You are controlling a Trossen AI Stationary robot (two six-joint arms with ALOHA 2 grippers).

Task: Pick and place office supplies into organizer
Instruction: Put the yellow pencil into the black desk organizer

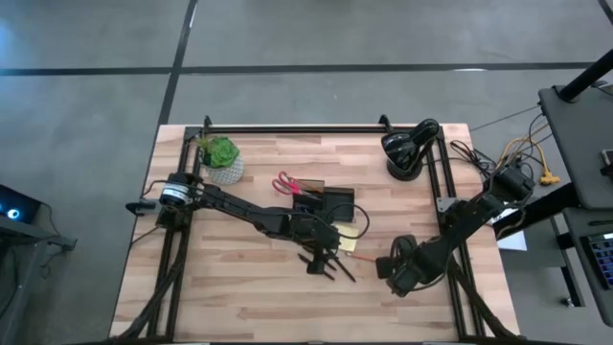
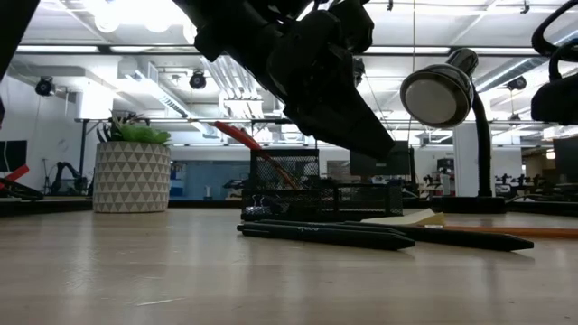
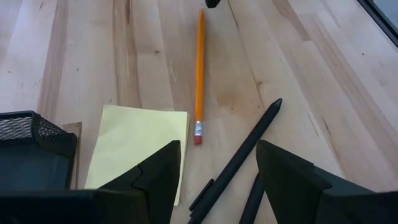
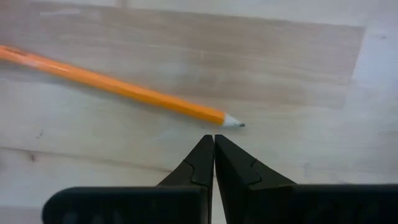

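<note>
Three black pens (image 3: 239,158) lie on the table beside a yellow sticky-note pad (image 3: 137,146) and an orange pencil (image 3: 199,74). My left gripper (image 3: 219,146) hangs open, slanting down over the pens and clear of them (image 2: 325,235). The dark mesh organizer (image 1: 326,203) stands just beyond. Red-handled scissors (image 2: 237,135) lean out of it, blades down in the mesh. My right gripper (image 4: 213,138) is shut and points down. Its tips stand just short of the pencil's sharpened point (image 4: 233,122) without touching it.
A potted plant (image 1: 222,158) stands at the far left and a black desk lamp (image 1: 407,153) at the far right. Small dark clips (image 2: 257,212) lie inside the organizer. Bare wood stretches along the table's near side.
</note>
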